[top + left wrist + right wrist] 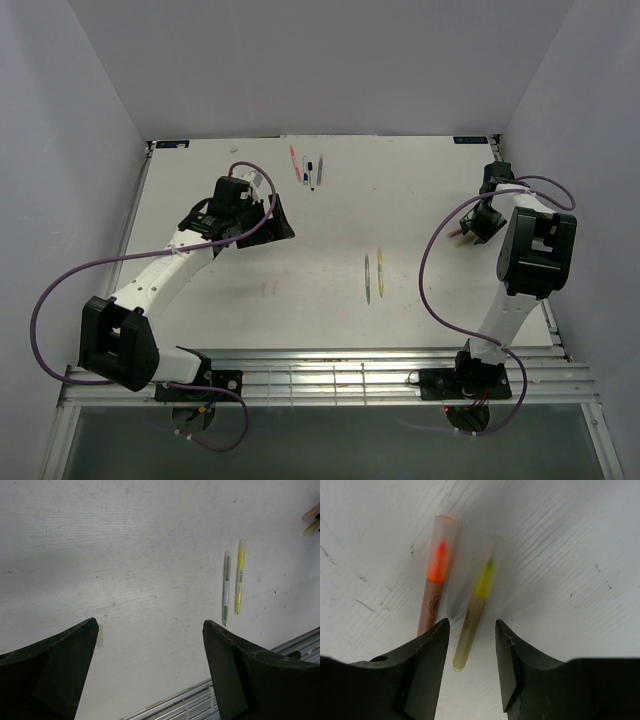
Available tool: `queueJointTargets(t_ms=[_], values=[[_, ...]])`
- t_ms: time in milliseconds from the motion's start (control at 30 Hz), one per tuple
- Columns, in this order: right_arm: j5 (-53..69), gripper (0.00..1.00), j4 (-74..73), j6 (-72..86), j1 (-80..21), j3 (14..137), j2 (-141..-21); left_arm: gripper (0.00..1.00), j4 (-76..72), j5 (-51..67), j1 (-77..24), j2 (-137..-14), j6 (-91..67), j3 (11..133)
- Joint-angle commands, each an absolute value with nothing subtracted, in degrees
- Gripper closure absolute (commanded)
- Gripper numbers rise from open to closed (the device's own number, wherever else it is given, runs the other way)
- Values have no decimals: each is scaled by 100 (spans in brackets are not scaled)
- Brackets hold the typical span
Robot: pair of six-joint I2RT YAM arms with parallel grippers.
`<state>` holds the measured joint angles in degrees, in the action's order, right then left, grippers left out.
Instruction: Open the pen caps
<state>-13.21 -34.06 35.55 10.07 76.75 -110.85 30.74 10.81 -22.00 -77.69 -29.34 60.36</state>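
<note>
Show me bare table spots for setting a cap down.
Bare: between the left pincer and the two middle pens, and from those pens to the near rail. Crowded: the far-edge pens and around the right pincer.

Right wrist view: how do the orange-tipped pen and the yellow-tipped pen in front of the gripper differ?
Colour: the orange-tipped pen has a pinkish barrel, the yellow-tipped pen a pale yellowish one. Position: the yellow-tipped pen's rear end lies in the gap between the right gripper's fingers, while the orange-tipped pen's rear end runs behind one finger. Shared: both lie side by side on the table, tips under translucent caps.
</note>
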Motion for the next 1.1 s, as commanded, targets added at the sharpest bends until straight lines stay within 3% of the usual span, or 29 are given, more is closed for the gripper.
queueJointTargets(t_ms=[0,633,833,933,1067], values=[[-1459,52,-3313,3682,1020,7910,-11153,5,2936,1186,-2153,-7690,-2865,5977],[-1802,70,-3612,3771,1046,7462,-11127,7,2883,1336,-2109,-7664,-2900,5897],[-1880,82,-3876,3683,1063,7357,-11136,8,2848,1467,-2109,-7559,-3014,5827],[-2055,92,-3972,3682,1063,7111,-10830,11,2786,1582,-2109,-7454,-3093,5731],[-2320,92,-4095,3762,1081,6724,-10032,14,2804,1792,-2109,-7400,-3260,5643]])
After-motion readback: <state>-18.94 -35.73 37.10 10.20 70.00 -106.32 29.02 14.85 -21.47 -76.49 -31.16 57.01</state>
